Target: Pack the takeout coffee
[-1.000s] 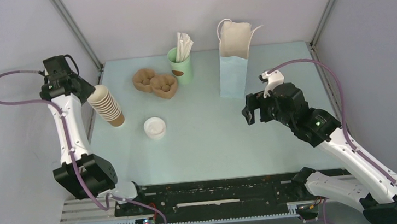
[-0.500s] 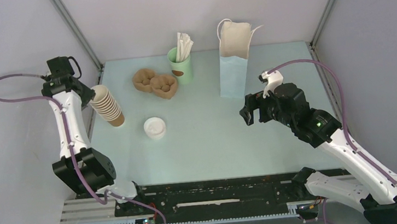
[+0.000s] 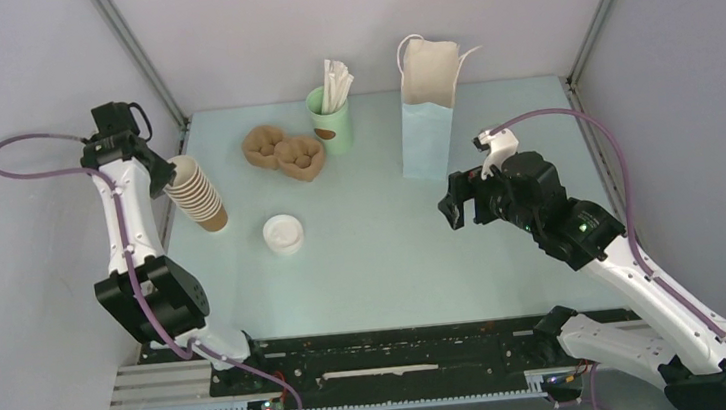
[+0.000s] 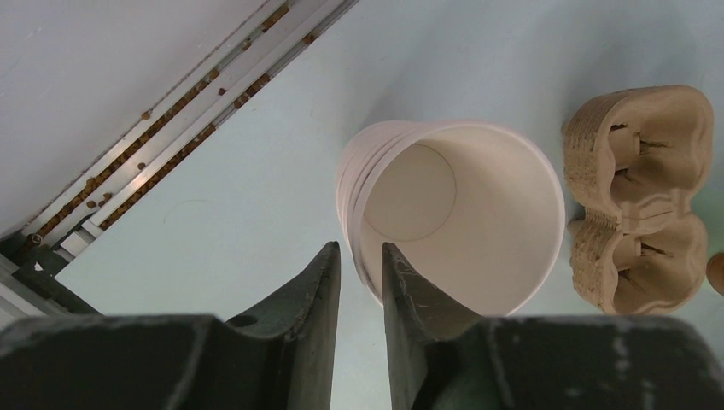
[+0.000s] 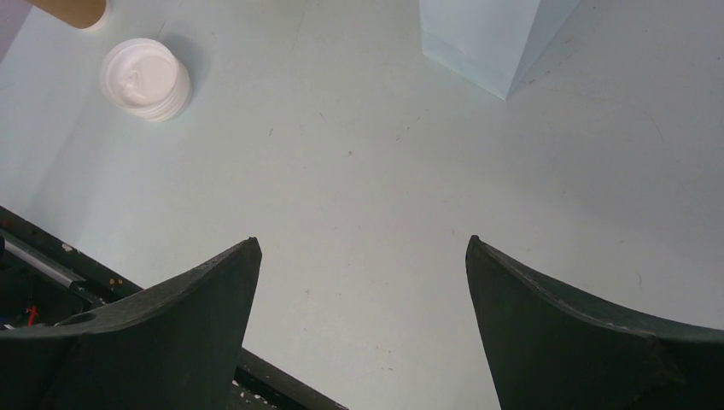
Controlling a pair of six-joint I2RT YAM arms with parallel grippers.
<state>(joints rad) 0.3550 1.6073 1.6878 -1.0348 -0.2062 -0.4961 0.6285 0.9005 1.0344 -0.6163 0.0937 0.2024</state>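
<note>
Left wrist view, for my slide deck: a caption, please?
Left claw straddles the rim of the topmost nested paper cup, beside stacked pulp cup carriers.

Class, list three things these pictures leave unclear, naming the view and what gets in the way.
- White lid: seen from above in both the top and right wrist views; what is beneath is hidden.
- Bag: its own walls hide its depths in the top view; the right wrist frame edge cuts it off.
- Left gripper: the left wrist view shows the top cup rim between its jaws, but not whether they touch.
</note>
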